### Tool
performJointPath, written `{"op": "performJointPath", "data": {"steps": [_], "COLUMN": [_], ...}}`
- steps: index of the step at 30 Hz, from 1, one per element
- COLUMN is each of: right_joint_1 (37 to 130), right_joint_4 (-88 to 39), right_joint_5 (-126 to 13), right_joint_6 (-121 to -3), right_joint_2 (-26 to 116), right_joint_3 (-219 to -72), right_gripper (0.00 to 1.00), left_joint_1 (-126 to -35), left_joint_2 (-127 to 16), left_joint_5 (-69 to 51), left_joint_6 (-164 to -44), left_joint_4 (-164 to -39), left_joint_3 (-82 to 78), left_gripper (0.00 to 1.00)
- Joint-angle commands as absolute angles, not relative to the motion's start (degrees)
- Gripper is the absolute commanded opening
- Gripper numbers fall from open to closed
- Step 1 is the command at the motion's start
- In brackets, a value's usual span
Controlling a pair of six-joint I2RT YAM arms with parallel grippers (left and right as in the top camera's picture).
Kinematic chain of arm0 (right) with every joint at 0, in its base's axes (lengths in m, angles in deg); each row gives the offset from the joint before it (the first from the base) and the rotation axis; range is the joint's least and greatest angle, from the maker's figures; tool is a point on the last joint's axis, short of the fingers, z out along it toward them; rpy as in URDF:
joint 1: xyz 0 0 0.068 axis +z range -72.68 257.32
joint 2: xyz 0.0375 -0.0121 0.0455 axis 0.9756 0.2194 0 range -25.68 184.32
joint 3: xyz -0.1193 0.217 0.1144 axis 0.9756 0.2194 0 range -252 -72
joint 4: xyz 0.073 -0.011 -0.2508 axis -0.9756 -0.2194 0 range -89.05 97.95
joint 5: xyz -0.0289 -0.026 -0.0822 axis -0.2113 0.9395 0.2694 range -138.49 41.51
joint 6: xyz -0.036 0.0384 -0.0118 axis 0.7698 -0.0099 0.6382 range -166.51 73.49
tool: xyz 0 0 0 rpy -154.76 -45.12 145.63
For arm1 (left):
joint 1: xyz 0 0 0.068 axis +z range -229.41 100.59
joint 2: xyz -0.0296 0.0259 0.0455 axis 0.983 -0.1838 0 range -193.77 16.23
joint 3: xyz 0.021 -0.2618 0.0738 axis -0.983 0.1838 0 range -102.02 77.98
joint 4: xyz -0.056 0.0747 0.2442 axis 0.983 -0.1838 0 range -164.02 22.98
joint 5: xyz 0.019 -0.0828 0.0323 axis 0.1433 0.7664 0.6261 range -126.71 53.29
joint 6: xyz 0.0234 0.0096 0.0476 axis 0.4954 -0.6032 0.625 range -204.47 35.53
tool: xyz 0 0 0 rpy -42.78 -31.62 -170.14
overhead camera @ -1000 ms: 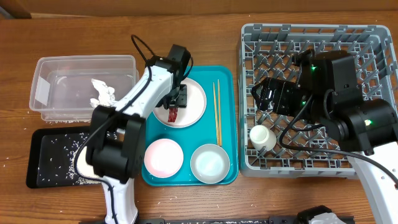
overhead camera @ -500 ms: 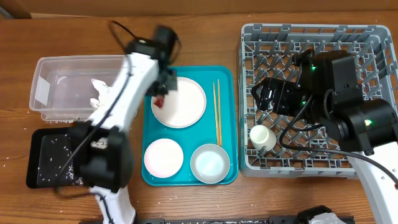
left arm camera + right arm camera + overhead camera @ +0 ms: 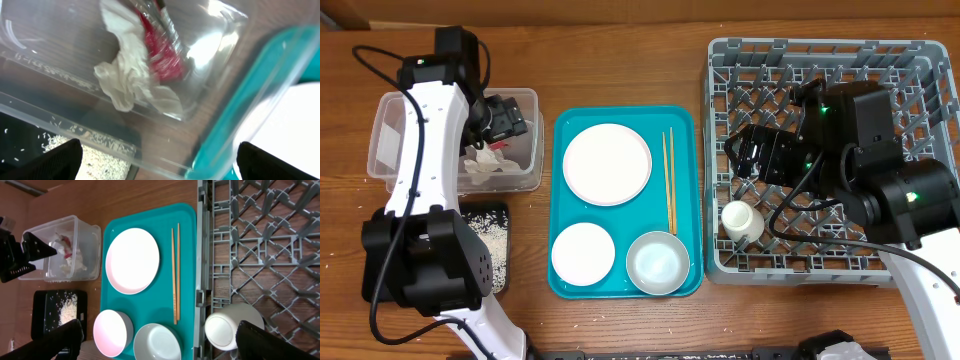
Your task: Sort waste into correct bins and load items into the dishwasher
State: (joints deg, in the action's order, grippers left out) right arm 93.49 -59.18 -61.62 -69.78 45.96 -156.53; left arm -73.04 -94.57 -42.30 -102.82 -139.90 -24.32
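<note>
Left wrist: red wrapper (image 3: pixel 162 52) beyond parted gripper (image 3: pixel 157 149); tissue (image 3: pixel 127 75) alongside

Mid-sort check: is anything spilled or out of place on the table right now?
A few loose white rice grains lie on the table by the lower left corner of the clear tub, outside the black tray that holds the rest. Otherwise nothing stands out.

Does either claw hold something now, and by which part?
Nothing is held. The left claw is open above the clear tub, with the red wrapper inside it beside the tissue; the right claw is open too.
</note>
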Motion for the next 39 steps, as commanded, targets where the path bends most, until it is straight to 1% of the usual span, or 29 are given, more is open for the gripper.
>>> {"op": "performJointPath", "data": {"steps": [1, 4, 8, 12, 14, 18, 24, 27, 29, 31, 32, 33, 36, 39], "right_joint_1": [93.3, 93.3, 93.3, 93.3, 93.3, 93.3, 93.3, 93.3, 93.3, 93.3, 93.3, 93.3, 93.3, 93.3], "right_joint_4": [-59.1, -59.1, -59.1, -58.8, -58.8, -58.8, -58.8, -58.8, -58.8, -58.8, -58.8, -58.8, -58.8, -58.8], "right_joint_5": [-61.6, -60.4, -60.0, -60.0, -60.0, -60.0, -60.0, -60.0, -60.0, -60.0, -60.0, -60.0, -60.0, -60.0], "right_joint_6": [-69.3, -69.2, -69.2, -69.2, -69.2, -69.2, -69.2, -69.2, -69.2, -69.2, -69.2, -69.2, -69.2, -69.2], "right_joint_2": [45.8, 45.8, 45.8, 45.8, 45.8, 45.8, 45.8, 45.8, 45.8, 45.8, 45.8, 45.8, 45.8, 45.8], "right_joint_3": [-157.6, -157.6, -157.6, -157.6, -157.6, -157.6, -157.6, -157.6, -157.6, -157.6, -157.6, -157.6, -157.6, -157.6], "right_gripper": [1.0, 1.0, 1.0, 1.0, 1.0, 1.0, 1.0, 1.0, 1.0, 1.0, 1.0, 1.0, 1.0, 1.0], "left_joint_1": [-75.5, -77.0, -80.4, -86.0, -88.6, -91.5, -91.5, -91.6, -91.6, -91.6, -91.6, -91.6, -91.7, -90.8], "left_joint_2": [-88.3, -82.6, -75.0, -67.1, -64.7, -62.9, -63.6, -63.4, -63.2, -62.1, -60.3, -58.8, -51.5, -42.6], "left_joint_5": [-38.5, -35.3, -35.2, -34.7, -32.1, -26.1, -26.6, -29.8, -31.9, -30.8, -28.6, -27.6, -26.6, -26.5], "left_joint_6": [-99.4, -99.4, -99.4, -99.9, -99.9, -99.9, -99.8, -99.3, -97.9, -92.2, -87.2, -85.4, -85.3, -85.3], "left_joint_4": [-141.8, -144.2, -147.9, -152.7, -154.3, -155.5, -155.8, -155.9, -151.9, -144.6, -137.9, -133.8, -118.7, -107.0], "left_joint_3": [-24.6, -24.6, -24.6, -24.6, -24.6, -24.6, -24.6, -24.6, -24.3, -23.0, -20.6, -18.4, -6.5, 7.0], "left_gripper": [1.0, 1.0, 1.0, 1.0, 1.0, 1.0, 1.0, 1.0, 1.0, 1.0, 1.0, 1.0, 1.0, 1.0]}}
